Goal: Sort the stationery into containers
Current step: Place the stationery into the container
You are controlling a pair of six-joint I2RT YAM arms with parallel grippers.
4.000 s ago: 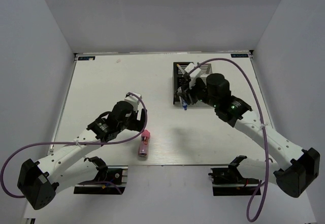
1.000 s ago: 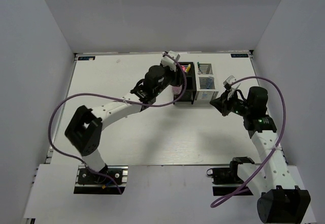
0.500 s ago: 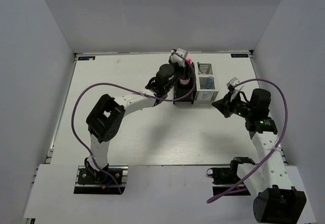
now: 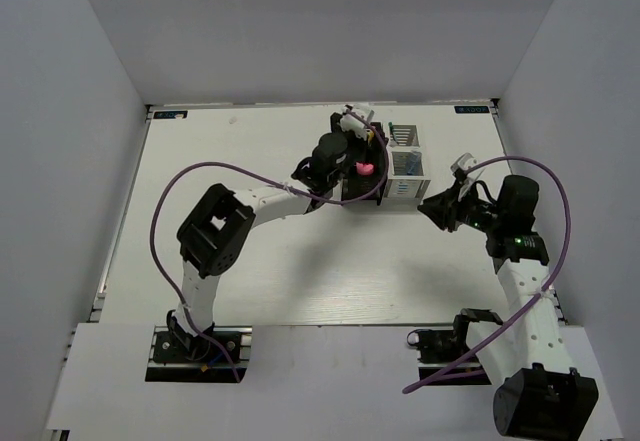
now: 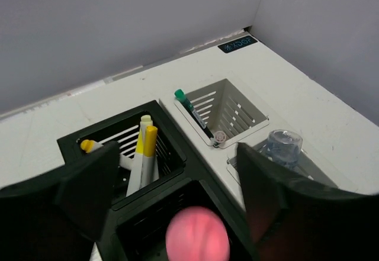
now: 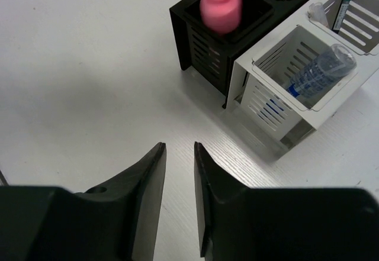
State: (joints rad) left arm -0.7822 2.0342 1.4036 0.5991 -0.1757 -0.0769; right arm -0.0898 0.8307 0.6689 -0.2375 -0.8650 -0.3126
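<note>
- The left gripper [image 5: 177, 175] hangs over the black slotted plastic organiser box [image 5: 121, 134] in the upper middle of the overhead view. Its jaws are spread wide and released, gripping nothing.
- A stubby pink tube [image 5: 197, 236] sits between those jaws at the bottom centre of the left wrist view, with a gap on each side. It stands in the box's near compartment, and its rounded end shows above the rim.
- In the right wrist view the same tube [image 6: 221, 9] is at the top centre, in the front compartment of the black box [image 6: 204, 39].
- Thin yellow-ended pens [image 5: 146, 148] lean in the far compartment of the black box.
- The white slotted plastic organiser box [image 5: 237, 116] touches the black one on its right. A green-capped pen [image 5: 192, 110] leans in its far compartment, and a short clear blue-tipped tube [image 6: 323, 71] lies tilted in the near one.
- The right gripper [image 6: 179, 150] is over the bare white table [image 6: 83, 95], just beside the white box at the right of the overhead view. Its jaws stand a narrow slit apart, with nothing between them.
</note>
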